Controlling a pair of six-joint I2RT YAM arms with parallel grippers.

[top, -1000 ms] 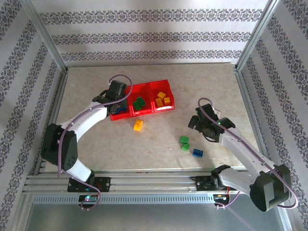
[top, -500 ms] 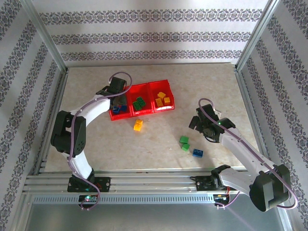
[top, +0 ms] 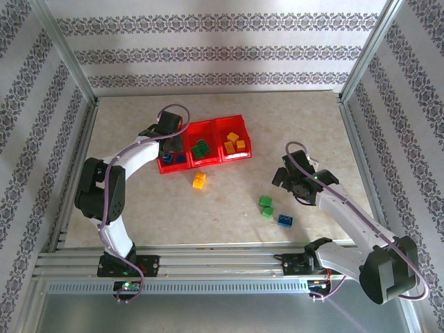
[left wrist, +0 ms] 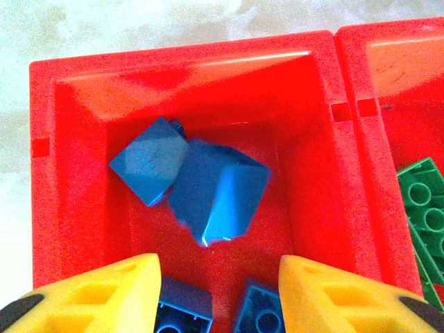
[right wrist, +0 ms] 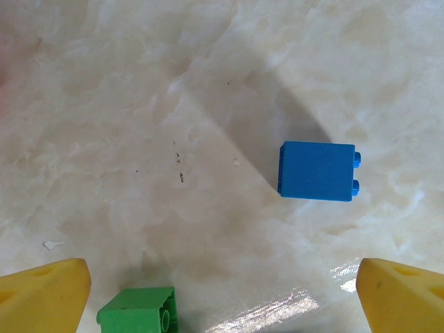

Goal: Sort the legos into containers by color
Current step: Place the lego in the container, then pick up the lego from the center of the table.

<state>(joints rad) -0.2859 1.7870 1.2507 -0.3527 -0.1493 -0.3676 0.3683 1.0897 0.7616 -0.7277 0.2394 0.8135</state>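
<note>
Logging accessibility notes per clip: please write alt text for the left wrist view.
The left gripper, yellow fingers apart and empty, hangs over the red end compartment, which holds several blue legos, one blurred. Green legos lie in the neighbouring compartment at the right edge.

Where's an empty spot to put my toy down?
The biggest bare patch of table is at the back right, between the tray and the right frame post. Another lies in front, between the left arm, the loose yellow brick and the near rail. It is crowded by the green bricks and blue brick beside the right arm, and inside the tray.
</note>
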